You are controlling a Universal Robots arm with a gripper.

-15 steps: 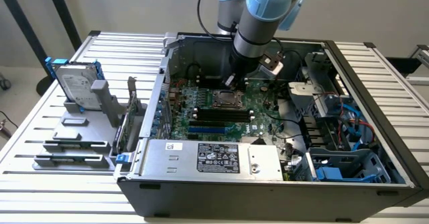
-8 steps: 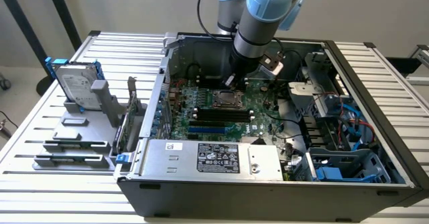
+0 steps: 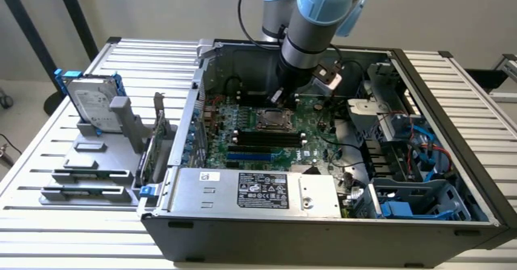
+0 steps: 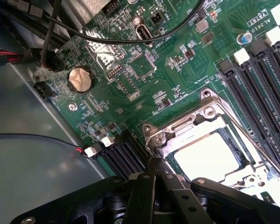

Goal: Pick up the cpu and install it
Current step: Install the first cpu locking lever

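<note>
The cpu is a small flat square with a bright silver top. It lies inside the metal socket frame on the green motherboard. In the exterior view the cpu sits mid-board in the open computer case. My gripper is shut, and its black fingers meet right at the socket frame's near corner, beside the cpu. No object shows between them. The arm reaches down into the case, with the gripper just above the socket's far edge.
A silver hard drive with blue rails stands on grey holder blocks at the exterior view's left, outside the case. The power supply fills the case front. Black memory slots, black cables and a coin battery surround the socket.
</note>
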